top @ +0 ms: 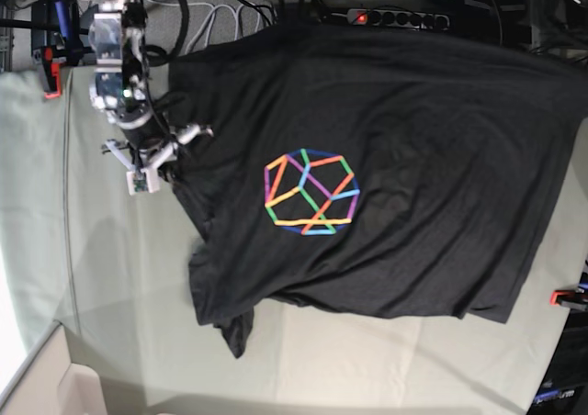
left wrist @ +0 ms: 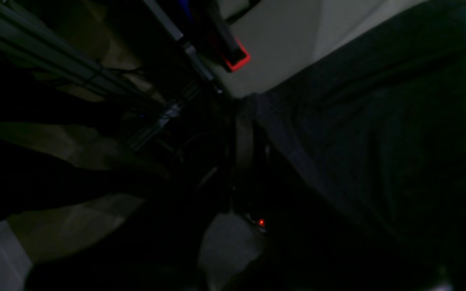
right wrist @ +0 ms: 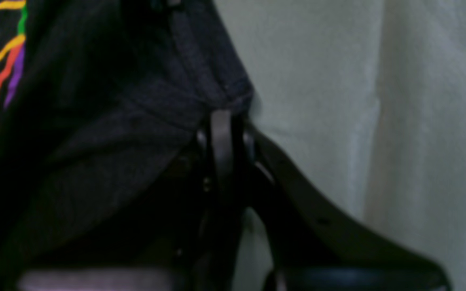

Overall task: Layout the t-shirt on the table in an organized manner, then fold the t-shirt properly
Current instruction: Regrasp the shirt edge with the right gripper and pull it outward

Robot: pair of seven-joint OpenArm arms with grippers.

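The large charcoal-black knit t-shirt lay spread on the pale cloth-covered table. The right jaws were clamped on its hem edge, the left jaws likewise; limp, light fabric, best gripped at corners.

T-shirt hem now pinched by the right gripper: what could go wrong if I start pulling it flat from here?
1. The right gripper seems to hold only a thin edge of the t-shirt; a hard pull may slip it free.
2. The far edge hangs over the table toward a power strip and cables; dragging could snag.
3. The bunched sleeve at the near edge may stay folded under.
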